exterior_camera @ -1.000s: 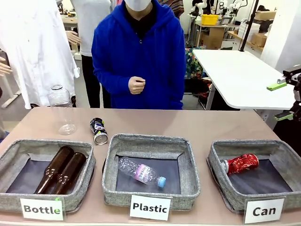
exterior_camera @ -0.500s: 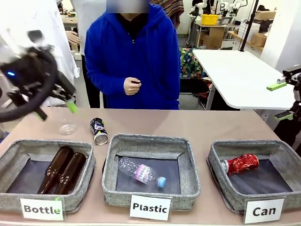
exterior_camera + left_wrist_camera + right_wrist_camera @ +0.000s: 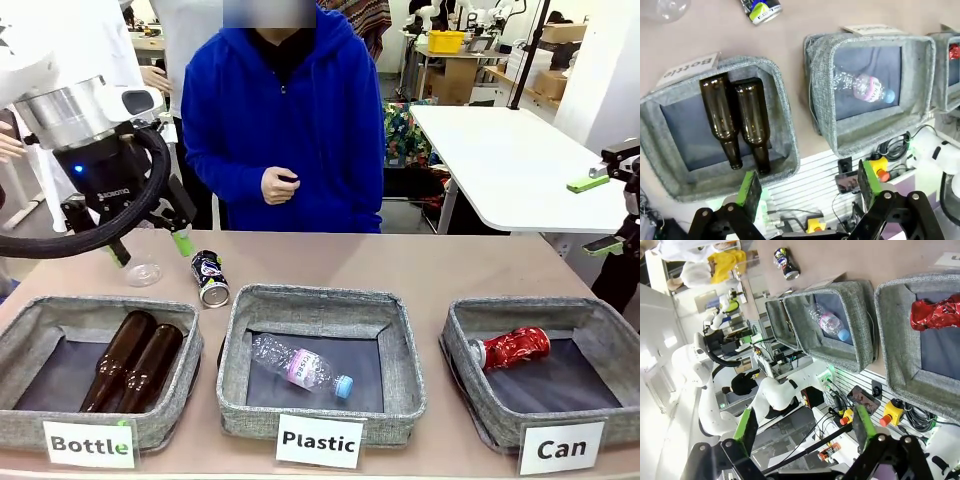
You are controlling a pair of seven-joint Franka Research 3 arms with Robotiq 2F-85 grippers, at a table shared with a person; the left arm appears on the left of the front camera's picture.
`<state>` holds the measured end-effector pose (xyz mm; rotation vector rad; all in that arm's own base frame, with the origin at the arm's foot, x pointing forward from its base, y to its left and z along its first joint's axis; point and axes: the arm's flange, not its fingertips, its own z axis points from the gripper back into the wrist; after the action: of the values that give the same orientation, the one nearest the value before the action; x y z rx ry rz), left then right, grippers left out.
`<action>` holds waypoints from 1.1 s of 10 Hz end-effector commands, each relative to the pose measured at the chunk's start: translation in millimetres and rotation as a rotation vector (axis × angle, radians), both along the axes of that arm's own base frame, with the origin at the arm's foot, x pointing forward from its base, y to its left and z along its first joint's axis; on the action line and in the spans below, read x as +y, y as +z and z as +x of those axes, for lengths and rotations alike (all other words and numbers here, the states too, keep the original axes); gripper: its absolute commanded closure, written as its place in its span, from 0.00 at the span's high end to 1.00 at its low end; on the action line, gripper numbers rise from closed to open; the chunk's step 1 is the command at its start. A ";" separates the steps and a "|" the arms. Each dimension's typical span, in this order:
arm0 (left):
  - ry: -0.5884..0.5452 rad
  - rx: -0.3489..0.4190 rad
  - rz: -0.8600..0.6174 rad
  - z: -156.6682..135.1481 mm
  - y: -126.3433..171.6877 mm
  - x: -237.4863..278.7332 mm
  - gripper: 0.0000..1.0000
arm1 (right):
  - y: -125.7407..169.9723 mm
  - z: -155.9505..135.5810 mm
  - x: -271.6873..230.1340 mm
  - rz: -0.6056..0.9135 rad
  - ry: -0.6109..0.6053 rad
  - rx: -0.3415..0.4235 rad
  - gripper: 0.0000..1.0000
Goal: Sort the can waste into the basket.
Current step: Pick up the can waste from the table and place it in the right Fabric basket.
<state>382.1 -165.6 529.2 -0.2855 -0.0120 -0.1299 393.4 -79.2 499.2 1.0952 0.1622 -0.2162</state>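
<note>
A dark blue-black can (image 3: 209, 277) lies on its side on the table behind the "Plastic" basket; it also shows as the dark can (image 3: 761, 9) and dark can (image 3: 786, 264). The red can (image 3: 512, 348) lies inside the "Can" basket (image 3: 462, 318) at the right; the right wrist view shows the red can (image 3: 935, 312) in that basket (image 3: 900, 342). My left gripper (image 3: 150, 250) hangs open just left of the dark can, nothing between its fingers. The left gripper (image 3: 808, 187) looks down on the baskets. My right gripper (image 3: 597, 214) stands open at the far right, off the table.
Two brown bottles (image 3: 130, 362) lie in the "Bottle" basket (image 3: 100, 305). A clear plastic bottle (image 3: 300, 366) lies in the "Plastic" basket (image 3: 320, 298). A clear jar's base (image 3: 143, 272) shows behind my left gripper. A person in a blue hoodie (image 3: 285, 110) stands at the far side.
My left arm has swung in from the upper left and come down to the right, beside the dark can. It now covers most of the clear jar. The right arm has not moved.
</note>
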 end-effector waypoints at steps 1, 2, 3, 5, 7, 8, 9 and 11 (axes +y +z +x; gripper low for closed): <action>0.035 -0.002 0.073 2.3 -12.0 -10.1 1.00 | 1.7 -1.0 -2.1 0.000 0.014 -0.010 1.00; 0.132 -0.013 0.078 22.3 -15.2 -19.6 1.00 | 1.7 -1.0 -2.1 0.000 0.014 -0.010 1.00; 0.195 -0.030 0.097 40.2 -15.9 -28.5 1.00 | 1.7 -1.0 -2.1 0.000 0.014 -0.010 1.00; 0.251 -0.046 0.130 67.9 -22.3 -46.7 1.00 | 1.7 -1.0 -2.1 0.000 0.014 -0.010 1.00; 0.319 -0.049 0.162 100.8 -35.2 -58.6 1.00 | 1.7 -1.0 -2.1 0.000 0.014 -0.010 1.00; 0.317 -0.061 0.182 110.1 -39.4 -61.5 1.00 | 1.7 -1.0 -2.1 0.000 0.014 -0.010 1.00; 0.196 -0.035 0.161 105.7 -34.9 -53.0 1.00 | 1.7 -1.0 -2.1 0.000 0.014 -0.010 1.00; -0.113 0.007 -0.156 64.5 17.5 27.7 1.00 | 1.7 -1.0 -2.1 0.000 0.014 -0.010 1.00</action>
<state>480.7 -202.9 518.0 -0.2804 -0.0778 -0.0421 393.4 -79.2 499.2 1.0952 0.1628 -0.2160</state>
